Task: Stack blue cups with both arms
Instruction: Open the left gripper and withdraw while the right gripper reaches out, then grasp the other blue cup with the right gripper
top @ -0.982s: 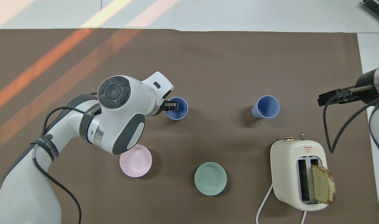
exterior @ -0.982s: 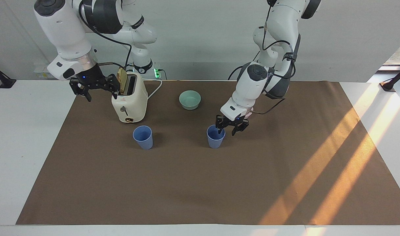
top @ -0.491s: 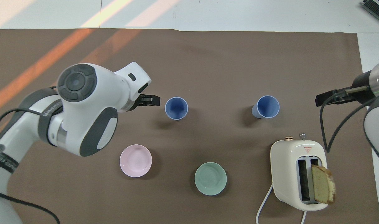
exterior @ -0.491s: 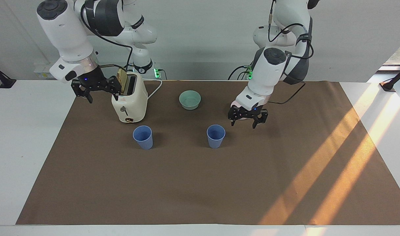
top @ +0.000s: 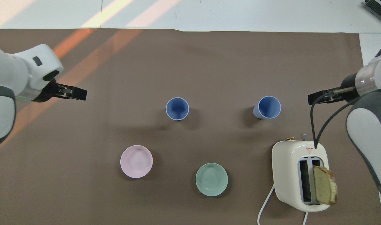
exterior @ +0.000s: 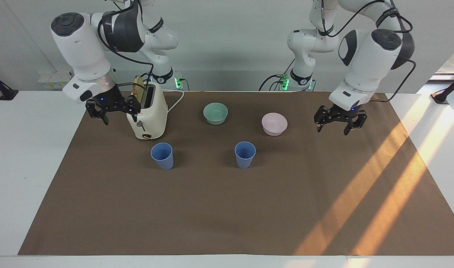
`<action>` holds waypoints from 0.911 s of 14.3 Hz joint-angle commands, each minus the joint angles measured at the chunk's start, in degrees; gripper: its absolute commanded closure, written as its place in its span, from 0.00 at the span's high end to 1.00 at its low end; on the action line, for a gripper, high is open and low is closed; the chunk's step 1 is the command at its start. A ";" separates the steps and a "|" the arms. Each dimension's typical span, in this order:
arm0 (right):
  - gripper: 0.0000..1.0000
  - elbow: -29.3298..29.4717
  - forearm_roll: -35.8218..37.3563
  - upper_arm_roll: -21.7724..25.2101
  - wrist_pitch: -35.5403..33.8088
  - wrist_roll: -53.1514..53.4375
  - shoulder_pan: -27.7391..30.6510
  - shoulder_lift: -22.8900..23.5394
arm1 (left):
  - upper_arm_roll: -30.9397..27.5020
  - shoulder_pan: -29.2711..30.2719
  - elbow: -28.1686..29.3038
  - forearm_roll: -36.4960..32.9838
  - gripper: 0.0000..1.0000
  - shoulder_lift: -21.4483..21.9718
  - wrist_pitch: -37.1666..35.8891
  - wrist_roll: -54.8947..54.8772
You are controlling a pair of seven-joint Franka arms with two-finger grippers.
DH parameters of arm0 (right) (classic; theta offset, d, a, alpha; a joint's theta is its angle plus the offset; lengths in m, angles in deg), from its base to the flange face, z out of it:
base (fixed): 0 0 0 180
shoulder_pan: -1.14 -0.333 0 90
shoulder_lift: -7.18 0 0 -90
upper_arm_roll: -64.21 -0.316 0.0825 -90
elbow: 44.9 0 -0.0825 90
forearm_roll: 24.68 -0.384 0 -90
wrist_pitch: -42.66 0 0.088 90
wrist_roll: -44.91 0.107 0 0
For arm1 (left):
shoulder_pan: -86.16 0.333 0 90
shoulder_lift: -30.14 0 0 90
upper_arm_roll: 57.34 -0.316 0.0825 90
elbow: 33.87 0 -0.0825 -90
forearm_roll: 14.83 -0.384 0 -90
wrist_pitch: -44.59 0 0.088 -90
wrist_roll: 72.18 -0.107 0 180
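We see two blue cups, one [exterior: 245, 154] mid-surface and one [exterior: 162, 155] just in front of the toaster [exterior: 146, 115], both upright, well apart, unstacked; the pink bowl [exterior: 274, 123] and green bowl [exterior: 215, 112] sit nearer the robots. Our left end effector [exterior: 340, 120] hangs spread and empty over bare mat; our right end effector [exterior: 113, 109] hangs spread and empty beside the toaster.

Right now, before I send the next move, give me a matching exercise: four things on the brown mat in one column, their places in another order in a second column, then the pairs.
Things
1. small pale pink bowl
2. mint-green bowl
3. slice of bread
4. black two-finger left gripper

Places
A. standing in a slot of the cream toaster
B. in the air over bare mat at the left arm's end
C. between the toaster and the pink bowl
D. nearest the left arm's end of the two bowls

Pairs: 1-D, 2-C, 3-A, 4-B
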 commanded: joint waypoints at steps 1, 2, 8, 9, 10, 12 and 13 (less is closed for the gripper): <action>1.00 -1.52 -0.86 -0.42 2.73 0.79 -1.81 2.58 | -4.11 -0.33 -5.99 -0.26 1.00 -0.73 -6.48 -5.19; 1.00 -1.70 -0.86 -0.42 3.87 0.88 -2.35 3.90 | -4.82 -0.15 -6.96 -0.26 1.00 -0.73 -7.54 -5.29; 1.00 -7.50 -0.86 -0.42 13.63 0.88 -4.02 8.03 | -6.75 0.64 -13.89 -0.26 1.00 -3.89 -14.74 -5.20; 1.00 -7.67 -0.86 -0.42 15.64 1.05 -4.02 8.74 | -6.76 0.64 -14.96 -0.26 1.00 -4.50 -15.71 -5.20; 1.00 -7.76 -0.86 -0.42 16.70 1.23 -3.94 9.97 | -6.76 0.64 -15.05 -0.26 1.00 -4.51 -15.81 -5.20; 1.00 -8.11 -0.86 -0.42 17.59 1.23 -3.94 11.82 | -6.76 0.64 -14.79 -0.17 1.00 -3.73 -15.20 -5.46; 1.00 -8.55 -0.86 -0.42 18.20 1.23 -4.02 11.82 | -6.84 0.64 -14.53 -0.17 1.00 -3.37 -15.28 -5.81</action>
